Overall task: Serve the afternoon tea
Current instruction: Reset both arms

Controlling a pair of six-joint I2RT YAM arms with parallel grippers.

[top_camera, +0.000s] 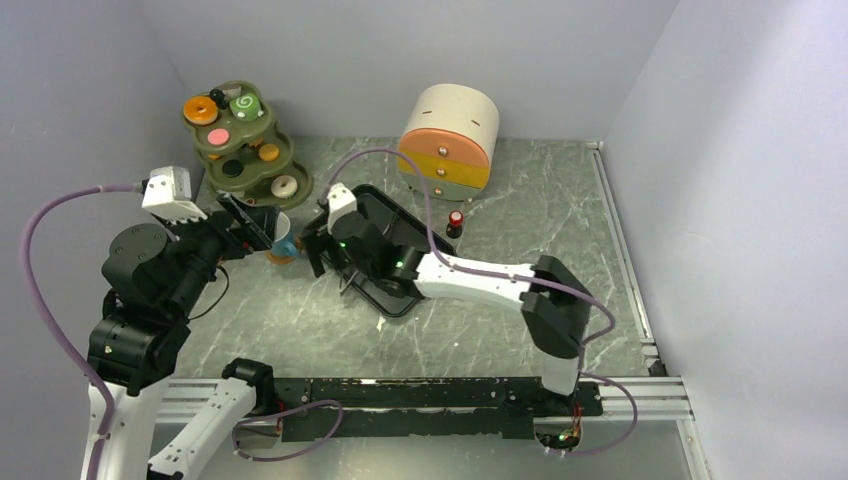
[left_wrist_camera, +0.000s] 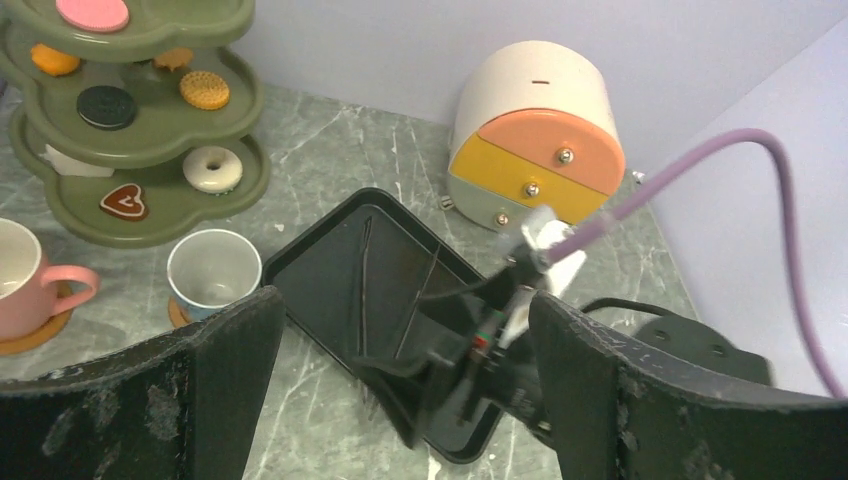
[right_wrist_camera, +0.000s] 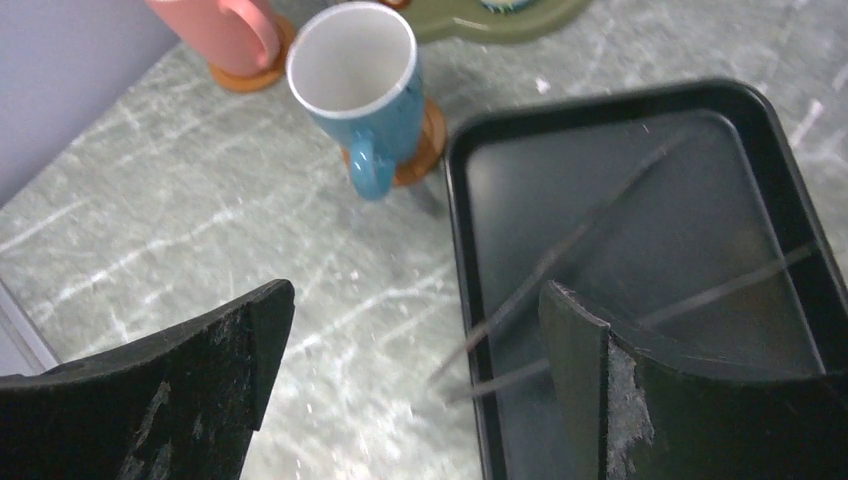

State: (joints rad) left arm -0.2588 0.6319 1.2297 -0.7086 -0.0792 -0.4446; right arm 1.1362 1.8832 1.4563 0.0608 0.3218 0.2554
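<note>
Two hands, both spread wide and holding nothing. The left hand hovers near the cups, and the right hand hangs over the left edge of the black tray. The blue cup stands upright on its orange saucer on the worktop, just beside that edge. The pink cup sits on its own saucer further left. The pastries, a white doughnut among them, lie on the green stand. The cups look set out, so this seems a pause between grasps. The next move probably calls for reaching to the stand and closing on one small pastry without knocking the cups.
</note>
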